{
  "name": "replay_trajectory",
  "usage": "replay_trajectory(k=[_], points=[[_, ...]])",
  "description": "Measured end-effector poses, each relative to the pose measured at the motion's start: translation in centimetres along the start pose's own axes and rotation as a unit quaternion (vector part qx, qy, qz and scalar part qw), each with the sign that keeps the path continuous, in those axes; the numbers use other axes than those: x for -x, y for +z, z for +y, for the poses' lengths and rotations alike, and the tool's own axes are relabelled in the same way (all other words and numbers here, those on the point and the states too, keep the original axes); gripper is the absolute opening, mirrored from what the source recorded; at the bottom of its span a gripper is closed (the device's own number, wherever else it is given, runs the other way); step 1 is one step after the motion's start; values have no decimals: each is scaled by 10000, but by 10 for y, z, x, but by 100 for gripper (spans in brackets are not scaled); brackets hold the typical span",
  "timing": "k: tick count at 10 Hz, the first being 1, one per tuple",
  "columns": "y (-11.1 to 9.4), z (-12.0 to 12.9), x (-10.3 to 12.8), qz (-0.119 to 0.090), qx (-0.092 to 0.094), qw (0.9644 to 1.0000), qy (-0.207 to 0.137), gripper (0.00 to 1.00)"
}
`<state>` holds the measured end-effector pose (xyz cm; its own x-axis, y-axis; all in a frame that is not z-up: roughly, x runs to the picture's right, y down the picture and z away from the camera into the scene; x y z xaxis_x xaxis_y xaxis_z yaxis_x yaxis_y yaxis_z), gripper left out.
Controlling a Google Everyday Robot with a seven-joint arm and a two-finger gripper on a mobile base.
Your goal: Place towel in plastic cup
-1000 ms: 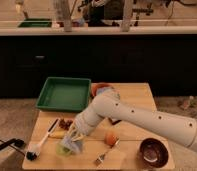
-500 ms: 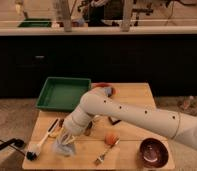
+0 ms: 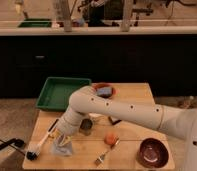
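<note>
One arm bent low over wooden table [image 3: 137,95].
Gripper [image 3: 63,142] at front-left, at towel [image 3: 61,147]; finger state: cannot tell. Cup [image 3: 86,126] just beside.

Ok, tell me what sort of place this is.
Probably a kitchen-style test area: a wooden table with a fork, a bowl and a green tray. The gripper is at the towel.

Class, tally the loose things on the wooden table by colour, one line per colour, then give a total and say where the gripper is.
Green: 1, tray
Orange: 1, small round item
Dark red: 1, bowl
Grey: 1, towel
Silver: 1, fork
White and black: 1, brush
Total: 6 listed, with more on the table
The gripper is at the towel, at front-left.
</note>
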<state>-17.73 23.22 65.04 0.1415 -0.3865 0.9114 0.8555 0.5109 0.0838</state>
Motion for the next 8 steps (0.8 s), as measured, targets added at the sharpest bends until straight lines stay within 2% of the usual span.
replay_trajectory(k=[2,8], points=[[9,0,-5,-132,97,9999,-25,3],[19,2,-14,-363,188,9992,15,4]])
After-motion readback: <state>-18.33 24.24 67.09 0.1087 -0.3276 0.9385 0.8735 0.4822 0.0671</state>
